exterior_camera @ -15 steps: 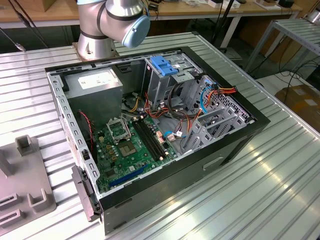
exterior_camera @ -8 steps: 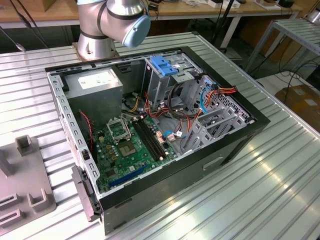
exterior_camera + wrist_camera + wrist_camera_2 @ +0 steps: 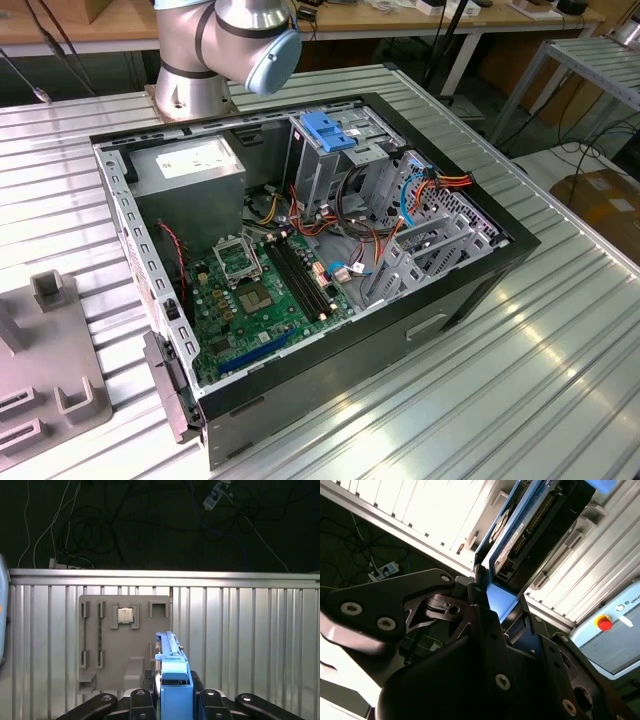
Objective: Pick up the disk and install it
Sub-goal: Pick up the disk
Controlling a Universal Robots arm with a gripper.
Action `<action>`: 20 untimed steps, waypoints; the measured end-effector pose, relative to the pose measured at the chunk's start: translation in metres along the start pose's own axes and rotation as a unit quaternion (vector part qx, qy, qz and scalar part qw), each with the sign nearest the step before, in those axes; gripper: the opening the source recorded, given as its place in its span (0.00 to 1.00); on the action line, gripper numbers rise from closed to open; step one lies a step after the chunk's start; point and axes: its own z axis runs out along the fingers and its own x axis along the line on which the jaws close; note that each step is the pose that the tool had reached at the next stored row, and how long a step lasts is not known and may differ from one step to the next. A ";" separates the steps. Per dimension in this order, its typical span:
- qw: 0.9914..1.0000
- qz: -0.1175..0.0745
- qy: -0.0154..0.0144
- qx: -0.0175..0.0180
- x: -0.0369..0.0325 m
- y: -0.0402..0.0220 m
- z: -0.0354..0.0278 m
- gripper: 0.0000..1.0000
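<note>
The disk point(image 3: 530, 525) stands on edge between my black fingers point(image 3: 482, 605), with its dark body, a row of connector pins and a blue rail along its side facing the second wrist view. In the first wrist view the disk point(image 3: 172, 675) appears as a narrow blue-railed edge rising from the gripper point(image 3: 173, 695), over the grey fixture plate point(image 3: 125, 650). The gripper point(image 3: 502, 607) is shut on the disk, one finger against each flat side. The open computer case point(image 3: 480, 290) lies on the slatted metal table in the exterior view.
Inside the case are a green motherboard point(image 3: 260, 290), a grey metal box with a white sticker point(image 3: 190, 170) and a metal cage with a blue handle point(image 3: 330, 130). The arm's base point(image 3: 200, 70) stands behind the case. A chip point(image 3: 125, 615) sits on the fixture plate. A red button point(image 3: 604, 623) is nearby.
</note>
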 end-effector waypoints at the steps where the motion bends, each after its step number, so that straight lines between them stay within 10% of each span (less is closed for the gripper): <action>1: 1.000 0.000 0.000 0.000 0.0000 -0.0002 0.0000 0.37; 13: 1.000 0.000 0.000 0.000 -0.0005 -0.0004 -0.0175 0.37; 20: 1.000 0.000 0.000 0.000 -0.0005 -0.0004 -0.0176 0.37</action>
